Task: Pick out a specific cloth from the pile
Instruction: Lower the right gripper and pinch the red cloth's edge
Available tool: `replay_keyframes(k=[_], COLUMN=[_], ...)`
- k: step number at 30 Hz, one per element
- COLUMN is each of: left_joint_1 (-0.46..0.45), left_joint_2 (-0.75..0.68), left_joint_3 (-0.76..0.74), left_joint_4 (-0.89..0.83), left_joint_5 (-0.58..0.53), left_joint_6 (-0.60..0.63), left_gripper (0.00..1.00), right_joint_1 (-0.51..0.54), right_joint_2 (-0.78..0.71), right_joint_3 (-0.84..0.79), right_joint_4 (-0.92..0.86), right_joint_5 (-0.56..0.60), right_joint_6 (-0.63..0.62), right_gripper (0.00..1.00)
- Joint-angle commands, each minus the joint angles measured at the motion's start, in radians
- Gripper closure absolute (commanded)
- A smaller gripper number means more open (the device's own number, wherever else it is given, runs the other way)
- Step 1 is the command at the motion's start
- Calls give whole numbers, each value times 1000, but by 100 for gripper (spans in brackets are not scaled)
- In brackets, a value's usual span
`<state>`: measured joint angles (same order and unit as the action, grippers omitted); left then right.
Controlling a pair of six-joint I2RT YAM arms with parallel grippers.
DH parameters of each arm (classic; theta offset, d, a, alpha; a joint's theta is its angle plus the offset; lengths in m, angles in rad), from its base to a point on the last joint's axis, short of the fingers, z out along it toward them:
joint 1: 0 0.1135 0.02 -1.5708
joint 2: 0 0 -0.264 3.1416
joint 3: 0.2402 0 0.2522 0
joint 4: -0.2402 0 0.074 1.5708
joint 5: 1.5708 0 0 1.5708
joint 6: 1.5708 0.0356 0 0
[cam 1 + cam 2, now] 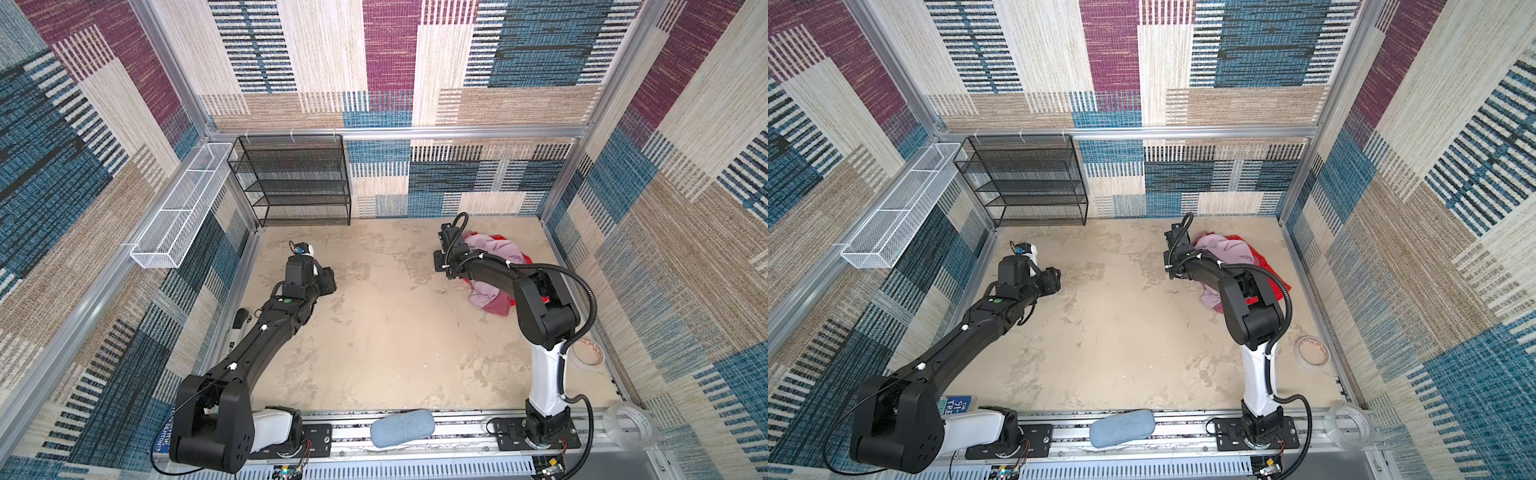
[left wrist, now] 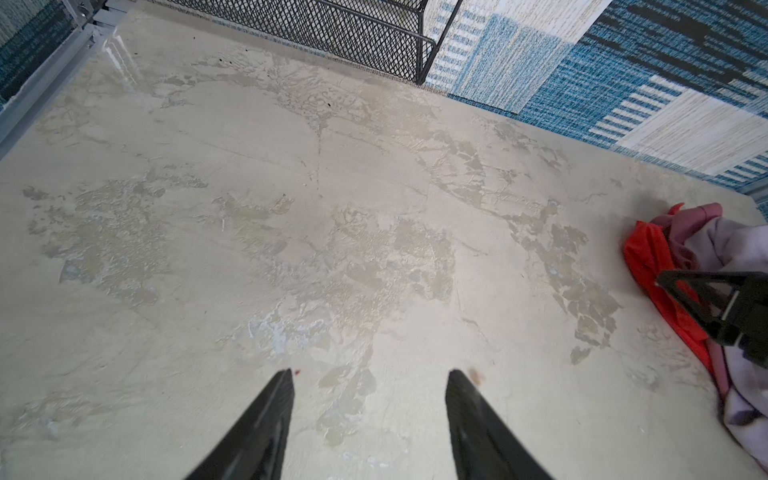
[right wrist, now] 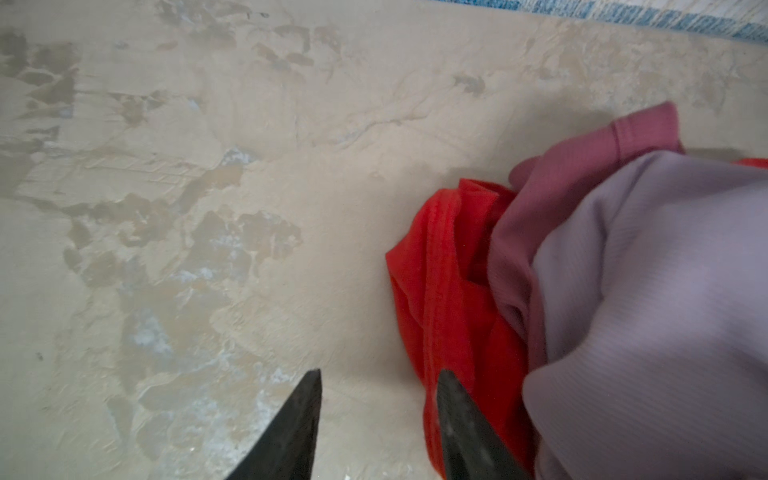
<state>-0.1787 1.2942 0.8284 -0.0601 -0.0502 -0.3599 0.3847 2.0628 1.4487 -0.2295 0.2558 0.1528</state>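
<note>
The pile (image 1: 492, 259) (image 1: 1223, 253) lies at the back right of the floor, partly hidden under my right arm. The bright red cloth (image 3: 444, 291) (image 2: 648, 257) (image 1: 1260, 257) sits at the bottom, and its folded edge sticks out from under a pale lilac cloth (image 3: 644, 291) and a dusty rose one (image 3: 561, 187). My right gripper (image 3: 380, 374) (image 1: 442, 266) is open at the pile's left edge. One fingertip overlaps the red hem and bare floor shows between the jaws. My left gripper (image 2: 370, 374) (image 1: 328, 279) is open over bare floor, far left of the pile.
A black mesh shelf (image 1: 299, 183) stands against the back wall and a white wire basket (image 1: 178, 208) hangs on the left wall. A tape roll (image 1: 588, 353) lies near the right wall. A clear tape roll (image 1: 627, 424) and a blue-grey pad (image 1: 401, 428) rest on the front rail.
</note>
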Motion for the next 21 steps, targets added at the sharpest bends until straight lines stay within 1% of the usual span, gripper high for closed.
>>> replay_keyframes(k=[1, 8, 12, 15, 17, 21], left_joint_1=[1, 1, 1, 1, 1, 1], left_joint_2=[4, 15, 22, 25, 29, 30], left_joint_3=[3, 8, 14, 15, 20, 26], left_joint_4=[-5, -5, -4, -4, -3, -13], left_joint_5=[-14, -13, -8, -10, -1, -4], left_joint_6=[-13, -11, -4, -9, -6, -5], left_gripper=[38, 38, 39, 39, 39, 39], right_joint_1=[2, 1, 1, 1, 1, 1], right_joint_2=[25, 79, 100, 126, 143, 160], right_joint_3=[29, 72, 91, 112, 133, 140], right_joint_4=[-26, -49, -54, -61, -71, -57], right_joint_5=[71, 123, 130, 158, 180, 214], right_joint_6=[9, -3, -10, -19, -23, -35], right_gripper=[52, 54, 55, 59, 66, 67])
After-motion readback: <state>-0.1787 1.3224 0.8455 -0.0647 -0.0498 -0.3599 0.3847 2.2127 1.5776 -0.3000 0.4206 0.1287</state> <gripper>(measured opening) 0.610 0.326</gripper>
